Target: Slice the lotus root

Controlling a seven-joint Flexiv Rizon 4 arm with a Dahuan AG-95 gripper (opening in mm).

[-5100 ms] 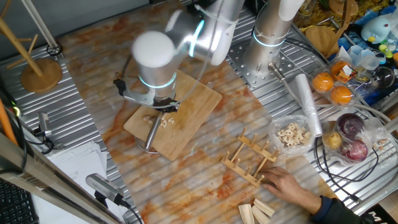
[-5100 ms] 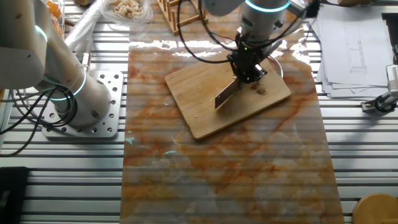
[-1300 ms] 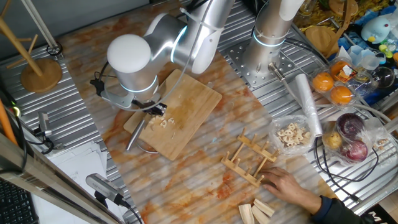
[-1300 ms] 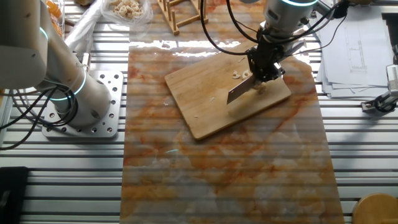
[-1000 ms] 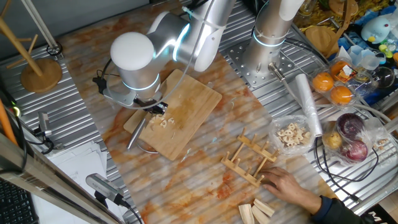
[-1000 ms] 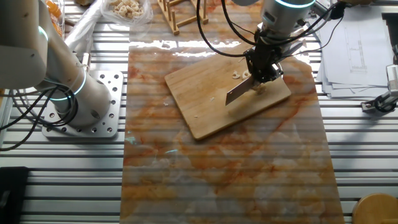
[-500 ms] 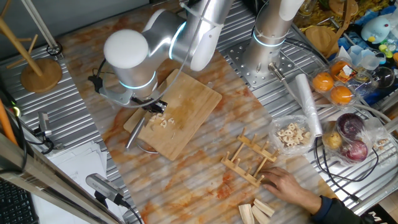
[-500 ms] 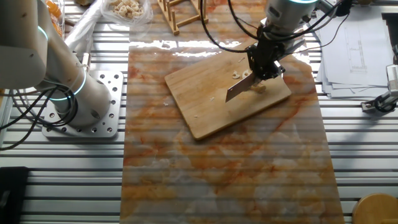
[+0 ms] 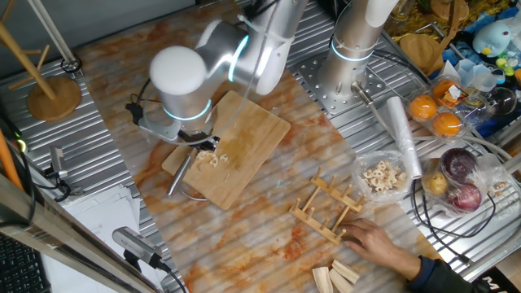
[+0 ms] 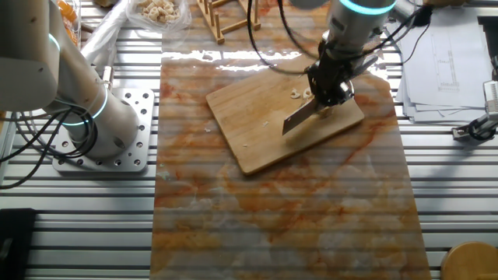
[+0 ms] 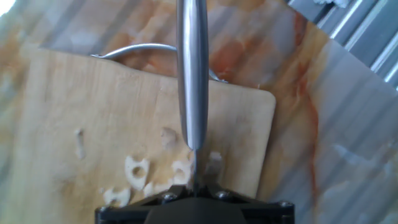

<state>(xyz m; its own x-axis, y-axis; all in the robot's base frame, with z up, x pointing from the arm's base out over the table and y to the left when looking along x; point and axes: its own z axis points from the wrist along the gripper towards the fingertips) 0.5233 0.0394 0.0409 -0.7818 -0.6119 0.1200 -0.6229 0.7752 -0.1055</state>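
On the marbled table (image 10: pixel 288 218), cutting board (image 10: pixel 249 124), hand (image 10: pixel 327 89) grasping knife (image 10: pixel 299 118)

The tool (image 9: pixel 198 143) holds a knife (image 9: pixel 178 172) over the cutting board (image 9: pixel 230 146).

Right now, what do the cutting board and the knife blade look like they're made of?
The cutting board looks like wood or bamboo: pale tan, matte, with faint streaky grain. The knife held in the gripper looks like bare metal, probably steel: grey, smooth, with a bright reflective sheen.
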